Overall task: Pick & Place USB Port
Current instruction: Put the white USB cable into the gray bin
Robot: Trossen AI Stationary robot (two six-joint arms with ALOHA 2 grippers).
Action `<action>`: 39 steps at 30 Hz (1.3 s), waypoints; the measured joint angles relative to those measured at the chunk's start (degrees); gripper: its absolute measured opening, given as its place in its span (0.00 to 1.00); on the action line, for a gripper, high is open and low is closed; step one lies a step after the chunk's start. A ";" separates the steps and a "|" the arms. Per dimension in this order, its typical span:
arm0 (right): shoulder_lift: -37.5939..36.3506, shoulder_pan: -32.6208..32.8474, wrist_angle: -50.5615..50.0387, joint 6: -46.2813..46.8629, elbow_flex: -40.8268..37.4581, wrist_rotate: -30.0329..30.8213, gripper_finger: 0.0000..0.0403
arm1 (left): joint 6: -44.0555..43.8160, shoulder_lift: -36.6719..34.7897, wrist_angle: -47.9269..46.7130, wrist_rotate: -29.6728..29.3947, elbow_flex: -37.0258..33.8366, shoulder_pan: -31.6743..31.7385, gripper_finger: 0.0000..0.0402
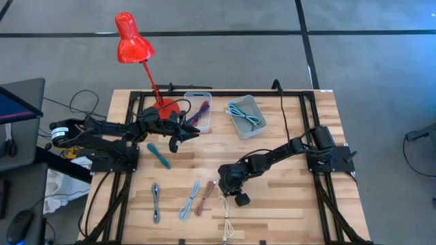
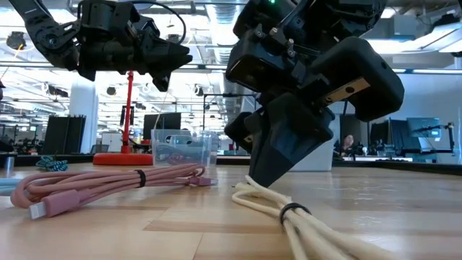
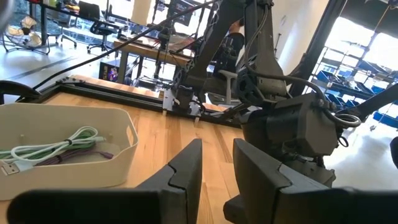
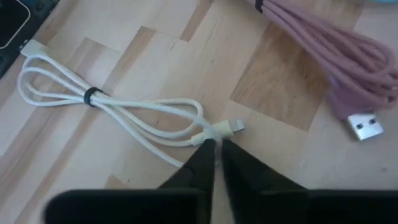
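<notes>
Item: white cable [image 4: 118,115], coiled and bound by a dark tie, lying flat on the wooden table [image 1: 293,197]; all places below are given from this cable.

Step in hand: the pick. The right gripper [image 4: 214,152] is down at the cable's connector end, fingers drawn nearly together with the cord at their tips. Judged as clenching on the cable; whether the cord is truly caught between the fingers cannot be told.

Next move, as judgement: a straight lift to test the hold, then a carry to one of the two bins, the grey bin [image 1: 246,116] or the clear bin [image 1: 199,112], both far across the table from the cable.

Right arm pose: reaching in low from the table's right side, wrist bent steeply down over the cable.

Left gripper [image 3: 217,168]: well apart from the cable, raised above the table near the clear bin, fingers partly apart, holding nothing.

Neighbours: pink cable [image 4: 336,56] just beside the cable; red lamp [image 1: 133,41] at the far edge.
</notes>
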 joint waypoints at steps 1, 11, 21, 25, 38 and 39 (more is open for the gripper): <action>0.00 0.00 0.22 -0.59 0.00 0.05 0.03 | 0.00 0.00 0.00 0.00 -0.02 0.00 0.22; -0.04 -0.41 -0.56 -1.15 0.00 0.83 0.00 | 0.00 0.00 0.01 -0.01 0.00 0.00 0.22; -4.16 -2.58 -6.12 -3.71 -0.02 0.87 0.00 | 0.02 0.00 0.02 -0.02 0.00 0.00 0.22; -9.05 -4.01 -7.81 -5.05 0.01 0.96 0.00 | 0.01 0.00 0.00 -0.02 0.00 0.00 0.22; -28.21 -7.66 -20.49 -9.18 0.09 15.22 0.00 | 0.02 0.00 0.02 -0.01 0.00 0.00 0.22; -29.69 -8.05 -21.90 -9.74 0.09 16.64 0.00 | 0.02 0.00 0.02 -0.01 0.00 0.00 0.22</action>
